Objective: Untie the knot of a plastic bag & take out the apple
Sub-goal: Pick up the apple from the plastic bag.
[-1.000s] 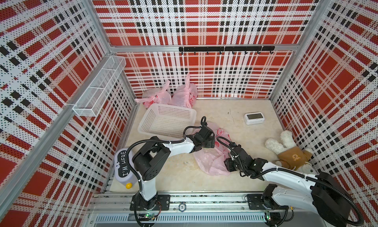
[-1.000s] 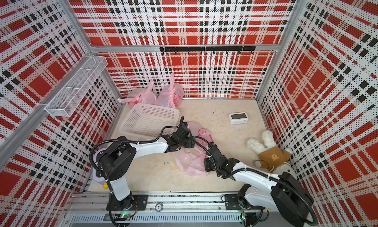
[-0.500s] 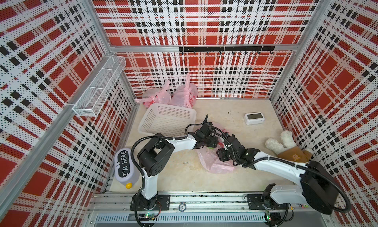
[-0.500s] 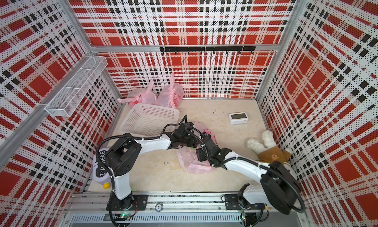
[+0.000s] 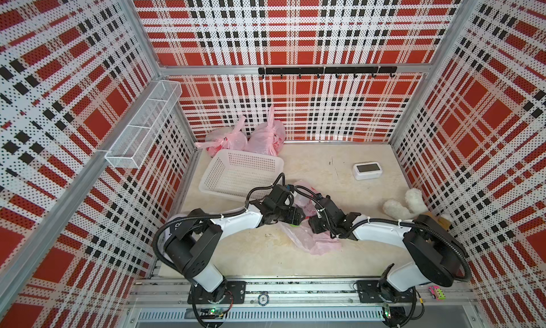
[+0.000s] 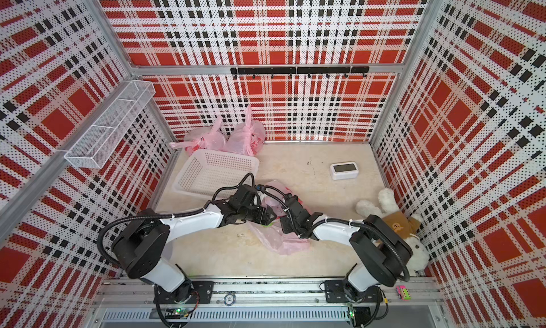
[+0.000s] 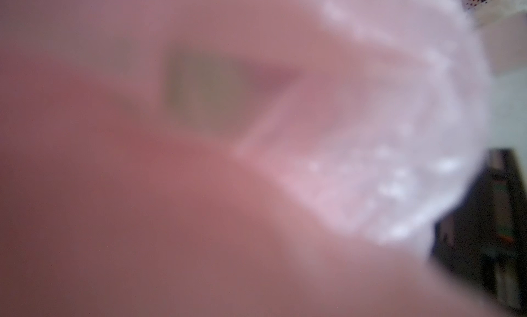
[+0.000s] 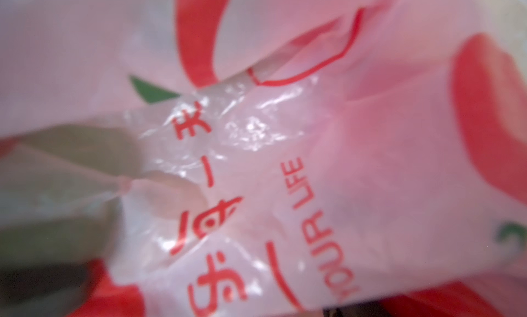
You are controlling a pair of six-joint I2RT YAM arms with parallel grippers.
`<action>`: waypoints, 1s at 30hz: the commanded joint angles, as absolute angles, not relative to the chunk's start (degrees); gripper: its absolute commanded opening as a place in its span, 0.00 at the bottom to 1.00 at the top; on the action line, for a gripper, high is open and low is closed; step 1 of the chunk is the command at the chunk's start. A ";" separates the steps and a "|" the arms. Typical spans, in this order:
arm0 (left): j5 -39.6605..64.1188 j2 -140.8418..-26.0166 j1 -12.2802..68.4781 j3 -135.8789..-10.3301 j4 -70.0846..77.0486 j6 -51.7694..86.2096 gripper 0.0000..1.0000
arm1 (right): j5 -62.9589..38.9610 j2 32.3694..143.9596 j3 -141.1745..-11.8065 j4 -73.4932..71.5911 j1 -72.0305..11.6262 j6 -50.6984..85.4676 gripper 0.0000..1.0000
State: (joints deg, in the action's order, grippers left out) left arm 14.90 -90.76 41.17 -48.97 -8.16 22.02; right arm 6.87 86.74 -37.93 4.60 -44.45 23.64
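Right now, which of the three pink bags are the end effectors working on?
The crumpled bag lying mid-table, in front of the basket. The low bag and tall bag stand knotted at the back, behind the basket.

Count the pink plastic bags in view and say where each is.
3. A knotted bag in the back corner, a taller knotted bag beside it, both behind the white basket; a crumpled bag mid-table between the left arm and right arm, which could hide more.
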 commanded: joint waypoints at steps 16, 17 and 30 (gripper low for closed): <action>18.90 -79.93 40.89 -39.55 -5.01 11.82 0.87 | 9.04 83.11 -32.37 -5.36 -44.10 24.90 0.02; 18.69 -79.40 40.81 -39.01 -4.08 11.99 0.86 | 9.13 82.65 -31.99 -5.49 -44.10 24.87 0.01; 7.03 -72.93 46.94 -36.04 1.59 9.32 0.61 | 8.26 79.90 -31.55 -6.85 -44.06 25.18 0.00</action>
